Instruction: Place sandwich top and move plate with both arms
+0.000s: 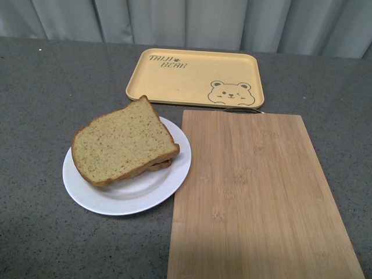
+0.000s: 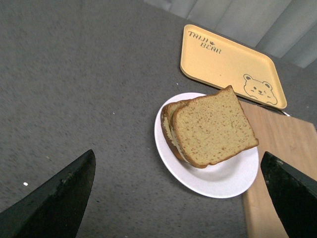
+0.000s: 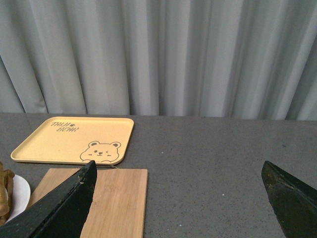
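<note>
**Sandwich top (image 1: 123, 142) lying askew on a lower slice (image 2: 168, 116) on the white plate (image 1: 125, 200), left of the bamboo cutting board (image 1: 256, 192).**
The left gripper (image 2: 177, 153), jaws wide apart, hangs clear of the sandwich top. The right gripper (image 3: 179, 161), jaws also spread, faces the curtain (image 3: 158, 54). The front view shows neither gripper.

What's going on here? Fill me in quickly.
A two-armed robot is putting a sandwich together. The sandwich top already lies, slightly askew, on a lower slice on the white plate. The plate sits on the grey table beside the bamboo cutting board, in front of the yellow bear tray. Nothing is held: the left gripper is open, facing the plate, and the right gripper is open, facing the board and tray. The plate is not yet gripped.
</note>
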Controlling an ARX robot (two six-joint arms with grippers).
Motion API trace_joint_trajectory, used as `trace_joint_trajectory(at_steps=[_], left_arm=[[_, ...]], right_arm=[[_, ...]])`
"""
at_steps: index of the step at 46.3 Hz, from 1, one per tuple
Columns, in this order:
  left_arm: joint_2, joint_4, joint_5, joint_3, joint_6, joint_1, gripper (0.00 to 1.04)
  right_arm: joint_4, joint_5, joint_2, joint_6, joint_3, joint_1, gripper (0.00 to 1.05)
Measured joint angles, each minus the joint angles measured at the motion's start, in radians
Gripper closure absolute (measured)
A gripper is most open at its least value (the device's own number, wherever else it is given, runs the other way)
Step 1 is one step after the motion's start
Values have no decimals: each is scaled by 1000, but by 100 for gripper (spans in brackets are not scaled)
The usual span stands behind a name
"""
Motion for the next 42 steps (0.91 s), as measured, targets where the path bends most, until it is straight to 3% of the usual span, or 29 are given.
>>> trace_joint_trajectory(at_steps=[7, 13, 18, 29, 42], left_arm=[[303, 162, 53, 33, -175, -10, 7], [706, 370, 148, 58, -348, -83, 7], [941, 481, 160, 103, -438, -120, 7], [1233, 572, 156, 192, -516, -155, 7], [1355, 611, 185, 244, -491, -208, 7]], right_arm=[[0, 0, 0, -1, 0, 0, 9], [0, 0, 0, -1, 0, 0, 9], [0, 0, 0, -1, 0, 0, 9], [0, 0, 0, -1, 0, 0, 9], [0, 0, 0, -1, 0, 0, 9]])
